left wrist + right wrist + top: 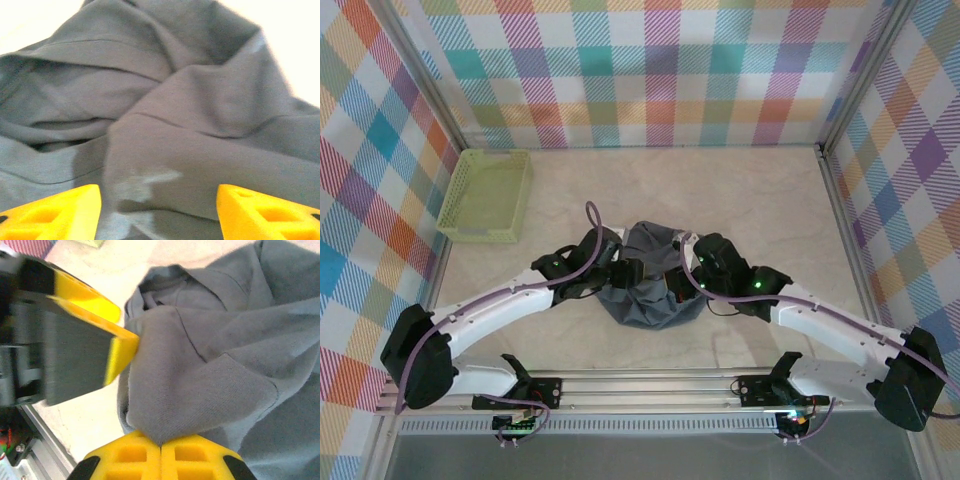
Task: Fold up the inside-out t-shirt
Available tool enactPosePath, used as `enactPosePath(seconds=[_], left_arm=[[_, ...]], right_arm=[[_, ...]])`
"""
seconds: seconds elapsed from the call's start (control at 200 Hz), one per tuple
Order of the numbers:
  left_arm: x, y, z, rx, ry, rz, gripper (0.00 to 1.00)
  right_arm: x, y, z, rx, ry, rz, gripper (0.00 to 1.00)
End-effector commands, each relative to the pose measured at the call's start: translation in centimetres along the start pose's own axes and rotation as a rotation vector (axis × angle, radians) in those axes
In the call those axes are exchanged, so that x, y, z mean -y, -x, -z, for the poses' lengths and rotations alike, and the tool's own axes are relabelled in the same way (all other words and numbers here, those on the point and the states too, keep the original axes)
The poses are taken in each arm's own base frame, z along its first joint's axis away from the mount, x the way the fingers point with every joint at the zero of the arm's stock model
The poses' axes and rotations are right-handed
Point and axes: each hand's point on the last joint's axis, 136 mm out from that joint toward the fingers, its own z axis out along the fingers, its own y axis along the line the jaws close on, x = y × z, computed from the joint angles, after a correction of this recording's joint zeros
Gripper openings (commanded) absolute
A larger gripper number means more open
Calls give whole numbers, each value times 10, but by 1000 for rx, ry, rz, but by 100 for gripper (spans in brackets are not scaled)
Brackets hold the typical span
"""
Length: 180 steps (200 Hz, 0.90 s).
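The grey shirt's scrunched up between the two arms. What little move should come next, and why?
Probably close the left gripper on the fold beneath it: its jaws stand open over the bunched t-shirt, while the right gripper pinches cloth. Then both could pull it flat.

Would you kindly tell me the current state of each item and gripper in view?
t-shirt: crumpled in a heap, not folded.
basket: upright, empty.
left gripper: jaws open at the cloth.
right gripper: jaws shut, pinching the t-shirt.
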Motion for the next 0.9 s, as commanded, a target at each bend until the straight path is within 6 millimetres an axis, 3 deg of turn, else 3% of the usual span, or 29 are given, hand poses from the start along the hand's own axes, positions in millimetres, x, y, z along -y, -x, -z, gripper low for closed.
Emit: enactPosePath(seconds=[0.0,0.11,0.3,0.365,0.58,0.65,0.745,0.84,0.895], left_arm=[[36,-3,6,-4,-121,-114,65],[53,-6,2,-1,-181,-153,69],[42,-2,-20,-13,-79,-161,63],[43,0,-26,-22,-74,-167,54],[50,10,-31,-14,-76,-143,9],[49,14,-28,5,-66,-128,0],[48,19,-21,37,-65,-102,0],[51,25,-13,63,-85,-83,0],[54,28,-6,78,-102,-77,0]], right_arm=[[2,-6,-4,-3,-2,-15,0],[1,-5,-1,12,3,-10,0],[-10,-7,0,12,59,25,0],[-11,-8,0,11,58,32,0],[6,-16,-3,7,-23,13,2],[13,-18,-3,7,-55,7,11],[16,-21,-2,2,-72,10,19],[18,-21,0,3,-82,13,39],[20,-18,2,19,-94,5,45]])
